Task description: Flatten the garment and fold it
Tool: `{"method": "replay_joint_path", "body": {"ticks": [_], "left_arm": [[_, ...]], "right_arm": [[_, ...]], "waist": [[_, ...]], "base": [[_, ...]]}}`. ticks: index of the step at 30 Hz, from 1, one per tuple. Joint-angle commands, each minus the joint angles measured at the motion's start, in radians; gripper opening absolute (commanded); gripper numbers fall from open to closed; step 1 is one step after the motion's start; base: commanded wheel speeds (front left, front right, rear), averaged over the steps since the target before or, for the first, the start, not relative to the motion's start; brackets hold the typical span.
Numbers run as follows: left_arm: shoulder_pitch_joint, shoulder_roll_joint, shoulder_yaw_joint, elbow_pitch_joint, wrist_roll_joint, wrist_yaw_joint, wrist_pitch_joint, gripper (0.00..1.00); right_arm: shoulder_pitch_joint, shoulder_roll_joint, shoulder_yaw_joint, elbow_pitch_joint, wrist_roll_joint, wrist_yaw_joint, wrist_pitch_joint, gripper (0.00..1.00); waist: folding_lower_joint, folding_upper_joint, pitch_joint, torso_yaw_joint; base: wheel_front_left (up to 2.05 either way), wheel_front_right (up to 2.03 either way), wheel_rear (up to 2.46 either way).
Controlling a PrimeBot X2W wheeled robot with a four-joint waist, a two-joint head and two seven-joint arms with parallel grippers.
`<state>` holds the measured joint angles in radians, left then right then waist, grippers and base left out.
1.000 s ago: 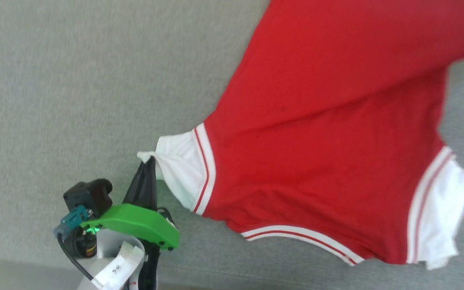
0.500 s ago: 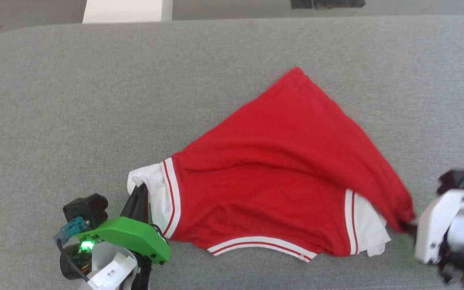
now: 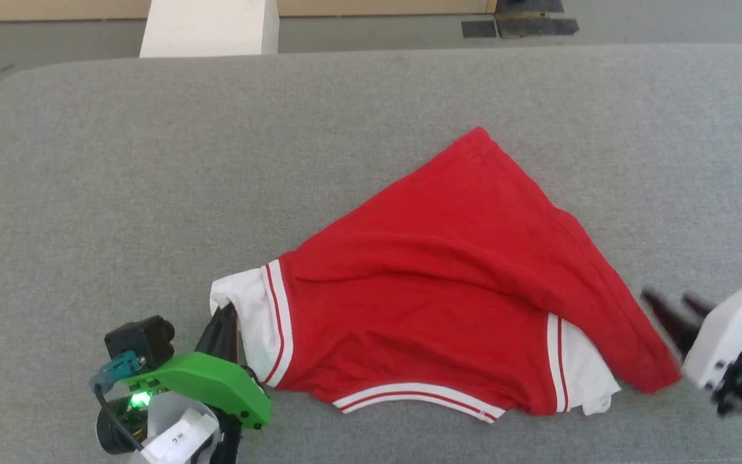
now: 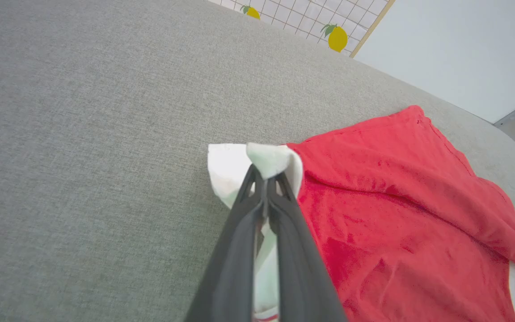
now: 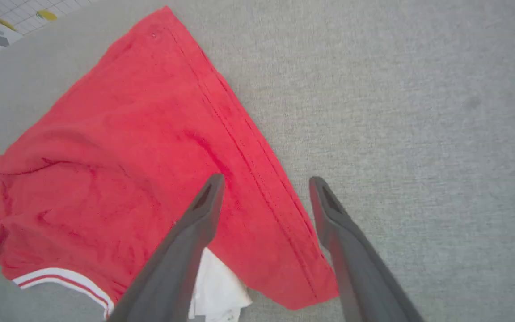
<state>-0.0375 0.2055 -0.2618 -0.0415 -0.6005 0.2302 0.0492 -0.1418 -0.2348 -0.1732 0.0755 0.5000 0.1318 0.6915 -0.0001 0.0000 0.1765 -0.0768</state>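
The right gripper (image 3: pixel 670 298) has let go of the red hem corner (image 3: pixel 654 377) at four o'clock, fingers now spread just beside it, while the left gripper (image 3: pixel 226 317) stays clamped on the white sleeve (image 3: pixel 245 303) at eight o'clock of the garment (image 3: pixel 448 296), rumpled on the grey cushion (image 3: pixel 120 161).

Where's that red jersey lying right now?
In the head view the red jersey lies crumpled on the grey fabric surface, right of centre, its white sleeve pinched by the left pincer.
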Motion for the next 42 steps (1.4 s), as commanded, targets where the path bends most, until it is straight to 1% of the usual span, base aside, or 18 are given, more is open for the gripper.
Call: {"method": "replay_joint_path", "body": {"ticks": [1, 4, 6, 10, 12, 15, 18, 22, 23, 29, 33, 36, 40, 42], "left_arm": [[0.014, 0.009, 0.004, 0.001, -0.008, -0.003, -0.007, 0.00], [0.019, 0.012, 0.005, 0.000, -0.010, -0.002, -0.008, 0.00], [0.021, 0.014, 0.005, -0.002, -0.011, -0.001, -0.006, 0.00], [0.016, 0.015, 0.004, -0.001, -0.013, 0.000, -0.004, 0.00], [0.011, 0.015, 0.002, -0.002, -0.013, -0.002, -0.004, 0.00], [0.004, 0.015, -0.001, -0.005, -0.011, -0.002, -0.005, 0.00], [-0.011, 0.015, -0.006, -0.013, -0.004, -0.002, -0.009, 0.00], [-0.043, 0.013, -0.021, -0.032, 0.010, -0.004, -0.009, 0.00], [-0.063, 0.010, -0.029, -0.040, 0.017, -0.005, -0.007, 0.00], [-0.145, -0.004, -0.053, -0.055, 0.037, -0.011, -0.006, 0.00], [-0.188, -0.022, -0.072, -0.053, 0.046, -0.018, -0.014, 0.00], [-0.206, -0.035, -0.084, -0.046, 0.051, -0.022, -0.023, 0.00], [-0.219, -0.050, -0.094, -0.036, 0.052, -0.024, -0.036, 0.00], [-0.224, -0.055, -0.096, -0.032, 0.051, -0.025, -0.042, 0.00]], "right_arm": [[-0.019, 0.005, -0.006, -0.028, 0.011, -0.001, -0.031, 1.00], [-0.045, 0.008, -0.027, -0.089, 0.020, -0.001, -0.154, 1.00], [-0.064, -0.005, -0.019, -0.124, 0.007, -0.001, -0.255, 1.00], [-0.096, -0.028, 0.013, -0.133, 0.000, -0.001, -0.434, 1.00], [-0.112, -0.035, 0.029, -0.123, -0.004, -0.001, -0.497, 1.00], [-0.141, -0.040, 0.049, -0.088, -0.006, -0.001, -0.533, 1.00], [-0.193, -0.056, 0.086, -0.050, -0.015, -0.001, -0.527, 1.00], [-0.307, -0.080, 0.135, 0.012, -0.030, -0.001, -0.467, 1.00], [-0.381, -0.089, 0.161, 0.042, -0.034, -0.001, -0.430, 1.00], [-0.615, -0.138, 0.281, 0.152, -0.059, -0.001, -0.249, 1.00], [-0.745, -0.167, 0.358, 0.248, -0.094, -0.001, -0.072, 1.00], [-0.816, -0.191, 0.427, 0.310, -0.137, -0.001, 0.086, 1.00], [-0.874, -0.204, 0.494, 0.348, -0.168, -0.001, 0.229, 1.00], [-0.891, -0.205, 0.523, 0.355, -0.174, -0.001, 0.274, 1.00]], "waist": [[0.0001, 0.0000, -0.009, -0.001], [0.0001, 0.0000, -0.016, -0.002], [0.0001, 0.0000, -0.017, -0.001], [0.0001, 0.0000, -0.009, 0.006], [0.0001, 0.0000, 0.000, 0.013], [0.0001, 0.0000, 0.017, 0.026], [0.0001, 0.0000, 0.047, 0.045], [0.0001, 0.0000, 0.107, 0.083], [0.0001, 0.0000, 0.140, 0.107], [0.0001, 0.0000, 0.259, 0.179], [0.0001, 0.0000, 0.321, 0.216], [0.0001, 0.0000, 0.350, 0.234], [0.0001, 0.0000, 0.379, 0.246], [0.0001, 0.0000, 0.392, 0.248]], "base": [[0.00, 0.00, 0.00], [0.00, 0.00, 0.00], [0.00, 0.00, 0.00], [0.00, 0.00, 0.00], [0.00, 0.00, 0.00], [0.00, 0.00, 0.00], [0.00, 0.00, 0.00], [0.00, 0.00, 0.00], [0.00, 0.00, 0.00], [0.00, 0.00, 0.00], [0.00, 0.00, 0.00], [0.00, 0.00, 0.00], [0.00, 0.00, 0.00], [0.00, 0.00, 0.00]]}}
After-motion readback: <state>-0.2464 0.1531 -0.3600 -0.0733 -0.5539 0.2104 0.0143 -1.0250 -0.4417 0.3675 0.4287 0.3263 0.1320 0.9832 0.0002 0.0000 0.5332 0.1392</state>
